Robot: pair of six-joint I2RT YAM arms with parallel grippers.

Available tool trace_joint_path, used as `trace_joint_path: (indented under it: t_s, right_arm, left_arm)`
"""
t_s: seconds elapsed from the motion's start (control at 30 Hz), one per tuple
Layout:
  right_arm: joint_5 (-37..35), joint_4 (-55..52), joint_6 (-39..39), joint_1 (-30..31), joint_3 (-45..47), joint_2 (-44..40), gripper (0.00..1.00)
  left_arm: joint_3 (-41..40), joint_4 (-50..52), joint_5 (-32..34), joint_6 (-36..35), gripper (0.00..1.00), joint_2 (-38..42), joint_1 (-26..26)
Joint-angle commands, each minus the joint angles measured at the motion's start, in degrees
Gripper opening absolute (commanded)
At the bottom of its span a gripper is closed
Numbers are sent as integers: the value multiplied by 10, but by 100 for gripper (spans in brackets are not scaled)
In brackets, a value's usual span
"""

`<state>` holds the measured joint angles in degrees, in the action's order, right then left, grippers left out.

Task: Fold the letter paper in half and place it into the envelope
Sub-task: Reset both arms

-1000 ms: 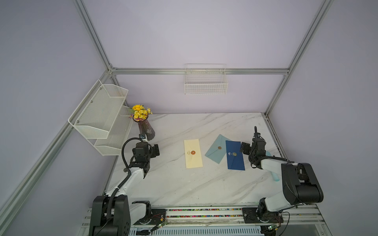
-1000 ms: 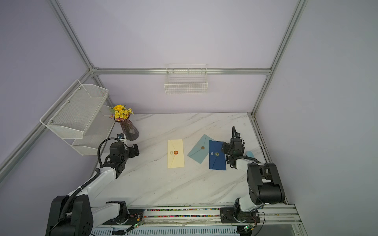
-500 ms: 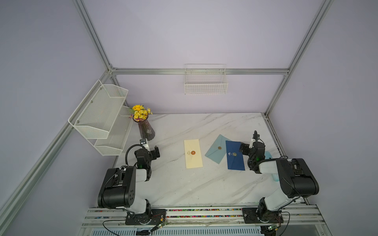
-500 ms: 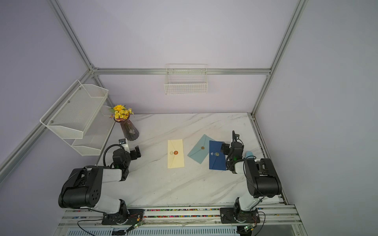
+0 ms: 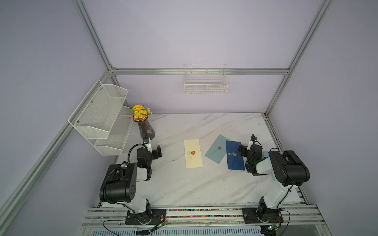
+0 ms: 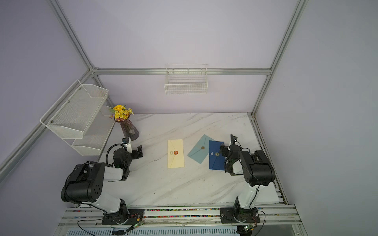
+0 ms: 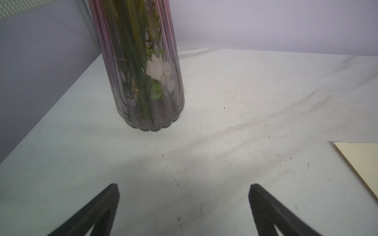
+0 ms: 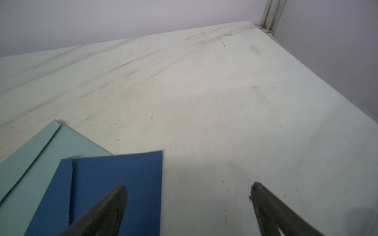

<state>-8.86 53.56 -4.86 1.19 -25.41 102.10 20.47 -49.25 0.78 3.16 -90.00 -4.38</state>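
Flowers (image 5: 140, 111) are held in the vase (image 5: 146, 130) at the tabletop's (image 5: 194, 183) 10 o'clock; the cream envelope (image 5: 193, 153) is sealed; left hand (image 7: 184, 185) and right hand (image 8: 188, 185) are spread apart.

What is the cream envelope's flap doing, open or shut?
Shut. The cream envelope lies flat, flap folded down, with a reddish seal at its tip.

Pale lilac walls (image 5: 184, 40) and aluminium framing (image 5: 200, 71) enclosed a white marble-veined table (image 5: 184, 183). A wire basket (image 5: 205, 85) hung on the back wall, a two-tier mesh shelf (image 5: 98, 114) at one side; beside it stood a seemingly glass vase (image 5: 146, 130) of yellow flowers (image 5: 140, 111).
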Motion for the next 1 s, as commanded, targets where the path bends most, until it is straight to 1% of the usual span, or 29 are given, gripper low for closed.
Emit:
trace_joint_path:
  t_s: [0.0, 0.43, 0.97]
  right_arm:
    - [-10, 41, 11, 3, -5, -4, 97]
    - [-10, 35, 11, 4, -7, -6, 97]
    - [-10, 35, 11, 4, -7, -5, 97]
  left_arm:
    - [12, -38, -11, -19, 100, 7, -2]
    - [10, -53, -12, -27, 100, 0, 3]
    - [13, -36, -12, -26, 100, 6, 3]
